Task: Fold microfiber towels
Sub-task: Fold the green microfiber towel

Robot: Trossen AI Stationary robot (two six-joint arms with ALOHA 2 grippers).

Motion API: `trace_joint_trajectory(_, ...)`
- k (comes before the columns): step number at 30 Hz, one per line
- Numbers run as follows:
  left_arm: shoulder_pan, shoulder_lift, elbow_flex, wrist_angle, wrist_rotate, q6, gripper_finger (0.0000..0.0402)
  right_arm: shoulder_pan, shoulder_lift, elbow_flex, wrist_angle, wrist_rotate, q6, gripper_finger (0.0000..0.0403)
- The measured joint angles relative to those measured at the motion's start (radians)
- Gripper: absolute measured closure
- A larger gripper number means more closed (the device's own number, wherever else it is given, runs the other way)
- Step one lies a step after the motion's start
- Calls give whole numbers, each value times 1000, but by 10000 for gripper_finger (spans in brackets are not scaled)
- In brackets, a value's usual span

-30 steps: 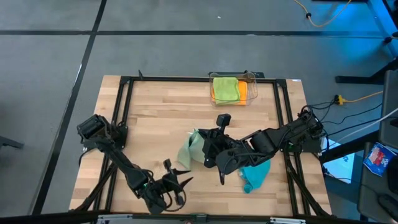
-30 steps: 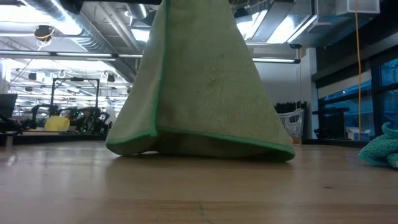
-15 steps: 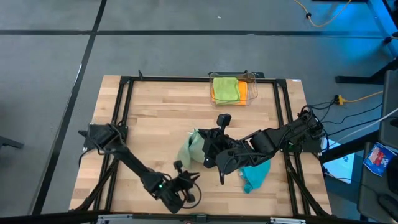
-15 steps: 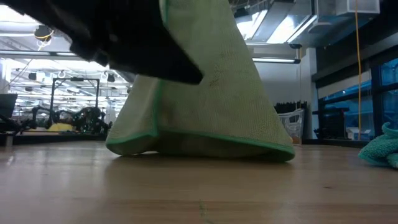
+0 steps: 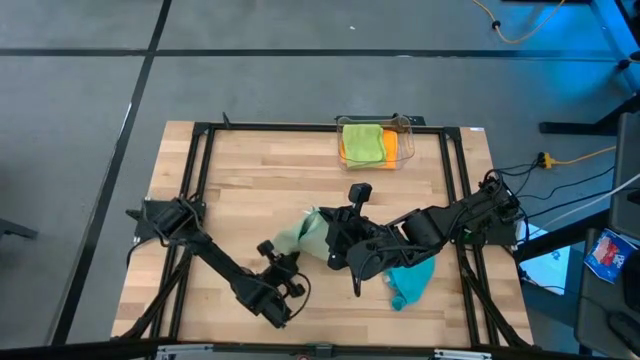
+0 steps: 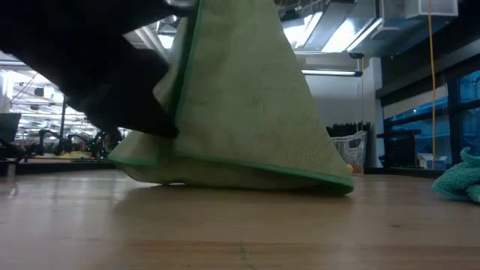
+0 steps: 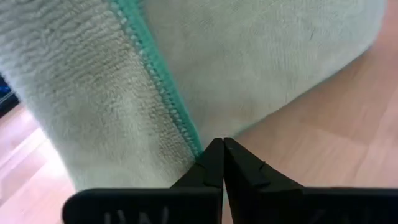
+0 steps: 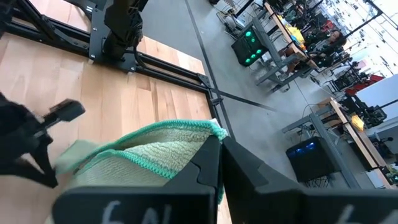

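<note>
Even overhead light, soft shadows; ceiling lamps glare in the low view, where the near dark arm blurs.

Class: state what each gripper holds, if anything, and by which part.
Both hold the pale sage green towel: right gripper lifts its green-stitched top edge; left gripper pinches its lower edge.

Middle of the table crowded, far and left sides open.

The sage towel (image 5: 303, 236), both grippers and the right arm (image 5: 440, 222) fill the table's middle; the left arm (image 5: 215, 265) crosses the near-left corner. The teal towel (image 5: 410, 283) lies near right, and 1 clear bin (image 5: 378, 143) stands at the far edge. Bare wood (image 5: 250, 175) lies open across the far-left.
</note>
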Motion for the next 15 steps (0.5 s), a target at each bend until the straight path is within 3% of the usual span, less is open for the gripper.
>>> trace_joint_trajectory(8,-68,-49,0,-248,3,-254,399,0,0,0,0,0,0,386)
trace_joint_trajectory(15,-65,-55,0,-287,14,-249,393,0,0,0,0,0,2,386)
